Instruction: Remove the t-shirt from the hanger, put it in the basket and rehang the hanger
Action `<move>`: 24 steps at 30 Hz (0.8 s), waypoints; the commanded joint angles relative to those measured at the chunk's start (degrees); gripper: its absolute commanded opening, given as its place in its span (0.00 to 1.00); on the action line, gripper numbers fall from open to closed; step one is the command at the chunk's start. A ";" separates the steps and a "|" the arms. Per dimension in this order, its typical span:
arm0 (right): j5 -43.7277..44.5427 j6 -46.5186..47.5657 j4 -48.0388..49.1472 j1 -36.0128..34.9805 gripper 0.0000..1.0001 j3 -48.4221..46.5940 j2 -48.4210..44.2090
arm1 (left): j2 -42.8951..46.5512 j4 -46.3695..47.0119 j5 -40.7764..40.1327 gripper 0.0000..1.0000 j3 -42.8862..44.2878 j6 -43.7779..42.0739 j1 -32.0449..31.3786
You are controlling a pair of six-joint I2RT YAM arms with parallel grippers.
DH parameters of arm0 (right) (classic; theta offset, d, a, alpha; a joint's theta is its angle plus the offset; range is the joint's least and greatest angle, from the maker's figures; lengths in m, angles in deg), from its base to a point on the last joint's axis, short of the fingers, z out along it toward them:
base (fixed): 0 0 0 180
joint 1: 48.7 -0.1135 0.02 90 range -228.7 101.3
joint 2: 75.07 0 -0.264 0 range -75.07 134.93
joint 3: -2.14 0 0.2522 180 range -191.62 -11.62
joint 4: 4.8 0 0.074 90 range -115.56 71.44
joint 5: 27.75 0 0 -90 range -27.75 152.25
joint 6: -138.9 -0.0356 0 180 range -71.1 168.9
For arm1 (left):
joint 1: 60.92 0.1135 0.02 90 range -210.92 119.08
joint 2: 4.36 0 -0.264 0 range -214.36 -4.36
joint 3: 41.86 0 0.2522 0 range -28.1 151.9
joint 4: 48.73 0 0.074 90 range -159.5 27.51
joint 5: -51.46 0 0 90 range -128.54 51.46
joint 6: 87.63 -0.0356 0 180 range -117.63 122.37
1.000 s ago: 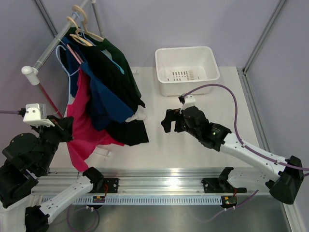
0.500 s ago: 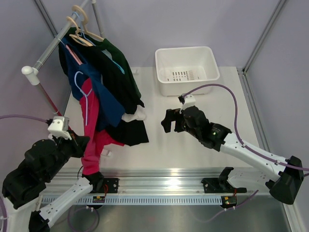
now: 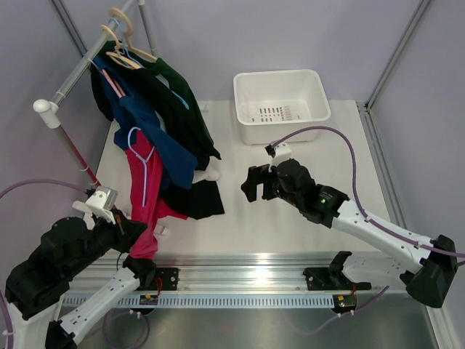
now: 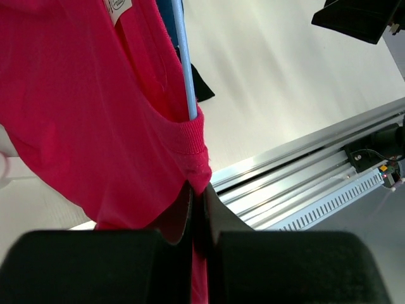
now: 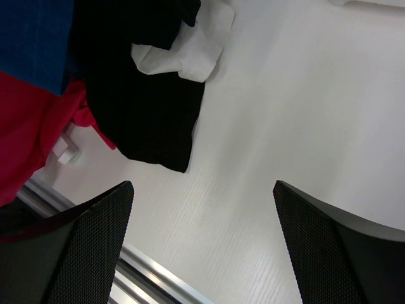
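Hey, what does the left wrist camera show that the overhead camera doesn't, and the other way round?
Only the left wrist view: the left gripper pinched shut on a ribbed edge of the t-shirt, and the white neck label. Only the overhead view: the clothes rail, the navy shirt hanging from it, and the white basket. Both: the t-shirt with the light-blue hanger in it.

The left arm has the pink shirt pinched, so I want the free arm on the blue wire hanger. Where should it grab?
Probably the hanger, on its bare upper wire, from the robot's right, with the right gripper jaws across it. Lower down the t-shirt, held by the left gripper, covers it.
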 commanded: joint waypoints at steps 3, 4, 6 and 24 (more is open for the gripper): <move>-10.39 5.09 9.75 -0.12 0.99 1.60 -10.27 | 3.50 -0.18 13.51 0.00 4.48 -0.38 0.30; -16.15 5.45 11.86 -0.12 0.98 2.12 -11.85 | 3.59 -0.18 14.38 0.00 4.74 -0.55 0.74; -20.24 4.93 20.02 -0.21 0.95 3.27 -15.37 | 3.51 -0.18 15.61 0.00 3.96 -0.99 1.79; -19.84 14.74 29.38 -15.84 0.81 -21.75 6.57 | 10.18 5.35 23.51 0.00 -2.99 0.24 8.30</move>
